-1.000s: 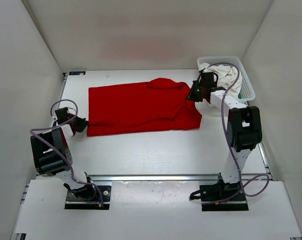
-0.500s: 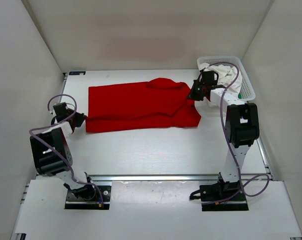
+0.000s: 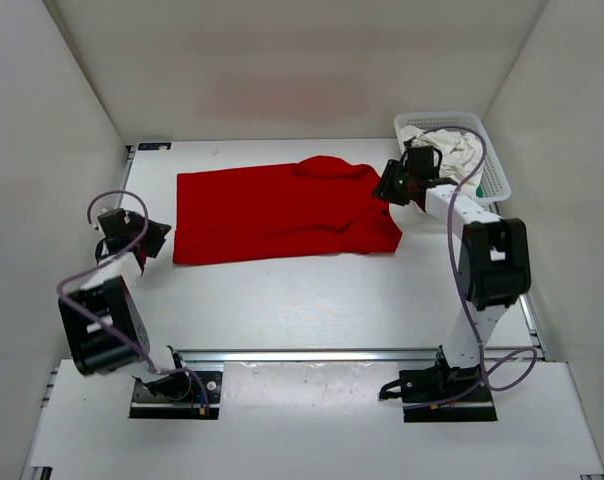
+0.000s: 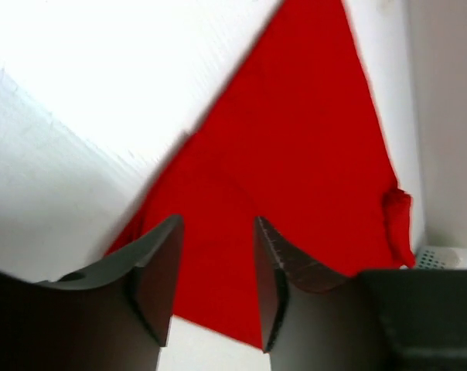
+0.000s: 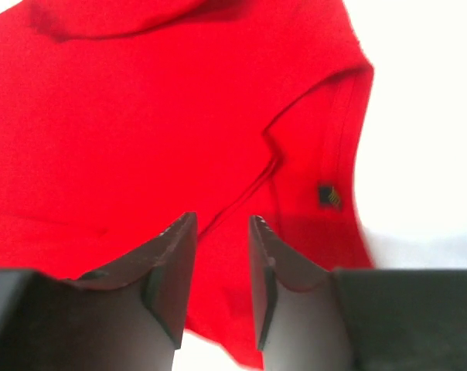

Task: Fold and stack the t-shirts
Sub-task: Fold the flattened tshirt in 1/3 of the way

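White table [image 3: 312,300], walled on three sides, arm bases at the near edge. Red t-shirt [image 3: 272,212] lies spread flat across the back middle of the table, long side running left-right, with one bunched lump of cloth [image 3: 327,165] on its far edge; its right end is partly covered by the right arm in the top view. White mesh basket [image 3: 497,178] sits at the far right corner, just beside the shirt's right end. A crumpled white t-shirt [image 3: 454,150] fills it, and a bit of something green shows beside that cloth. Right gripper [image 3: 387,190] is over the red shirt's right edge. In the wrist view [image 5: 222,220] its jaws are spread with a narrow gap and no cloth between them, red fabric [image 5: 141,116] below, touching or not is unclear. Left gripper [image 3: 158,238] is just off the shirt's near left corner. In the wrist view [image 4: 216,224] its jaws are apart and hold nothing, and the red shirt [image 4: 295,170] stretches away beyond them, blurred, with only a corner of the basket [image 4: 442,256] in frame. Small dark label [image 5: 330,195] near the shirt's hem, print unreadable.
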`<act>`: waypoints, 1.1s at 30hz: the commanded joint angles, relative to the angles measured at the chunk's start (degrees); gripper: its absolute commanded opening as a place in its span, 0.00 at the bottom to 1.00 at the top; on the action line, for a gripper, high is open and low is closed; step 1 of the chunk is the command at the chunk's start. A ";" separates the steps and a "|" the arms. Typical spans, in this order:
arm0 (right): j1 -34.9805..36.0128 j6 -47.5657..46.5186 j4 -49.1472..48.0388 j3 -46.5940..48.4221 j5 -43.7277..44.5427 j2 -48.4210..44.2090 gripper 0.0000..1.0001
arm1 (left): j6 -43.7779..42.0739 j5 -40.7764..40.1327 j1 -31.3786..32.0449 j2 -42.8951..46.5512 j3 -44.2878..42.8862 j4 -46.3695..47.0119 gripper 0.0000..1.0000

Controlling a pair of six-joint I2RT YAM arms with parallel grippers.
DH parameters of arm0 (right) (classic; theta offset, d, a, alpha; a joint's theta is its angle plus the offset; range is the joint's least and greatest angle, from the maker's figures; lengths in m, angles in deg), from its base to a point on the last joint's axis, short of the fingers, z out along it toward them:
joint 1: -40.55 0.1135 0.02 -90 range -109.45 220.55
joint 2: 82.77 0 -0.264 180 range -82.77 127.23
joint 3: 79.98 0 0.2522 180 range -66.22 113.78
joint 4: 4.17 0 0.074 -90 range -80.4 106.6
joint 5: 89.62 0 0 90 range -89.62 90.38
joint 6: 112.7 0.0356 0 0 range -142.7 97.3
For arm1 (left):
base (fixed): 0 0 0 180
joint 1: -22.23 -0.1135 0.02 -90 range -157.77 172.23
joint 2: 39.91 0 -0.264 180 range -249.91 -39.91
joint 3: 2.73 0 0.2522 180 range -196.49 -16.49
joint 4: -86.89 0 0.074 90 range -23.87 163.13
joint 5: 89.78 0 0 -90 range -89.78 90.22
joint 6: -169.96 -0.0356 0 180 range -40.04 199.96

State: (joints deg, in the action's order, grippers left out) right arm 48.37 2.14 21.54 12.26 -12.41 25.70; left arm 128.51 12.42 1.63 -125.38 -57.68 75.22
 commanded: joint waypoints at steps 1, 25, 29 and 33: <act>1.06 1.96 -6.84 -6.65 0.76 -10.55 0.33 | -2.32 -1.75 -0.76 9.61 5.58 -1.82 0.50; -3.25 4.17 -20.47 -39.29 -0.04 -22.86 0.29 | 5.32 -0.52 1.35 4.44 18.33 11.27 0.23; -2.11 2.76 -17.85 -36.12 0.32 -20.23 0.30 | 5.76 -0.78 1.79 3.73 17.20 11.71 0.10; -1.75 2.76 -18.01 -34.27 0.58 -18.64 0.18 | 5.32 -2.36 2.40 2.94 15.88 11.10 0.00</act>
State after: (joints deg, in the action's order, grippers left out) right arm 45.85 5.99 5.21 -24.61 -12.57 6.62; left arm 134.26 12.12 3.21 -122.08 -39.94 85.88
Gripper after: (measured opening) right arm 0.211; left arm 0.017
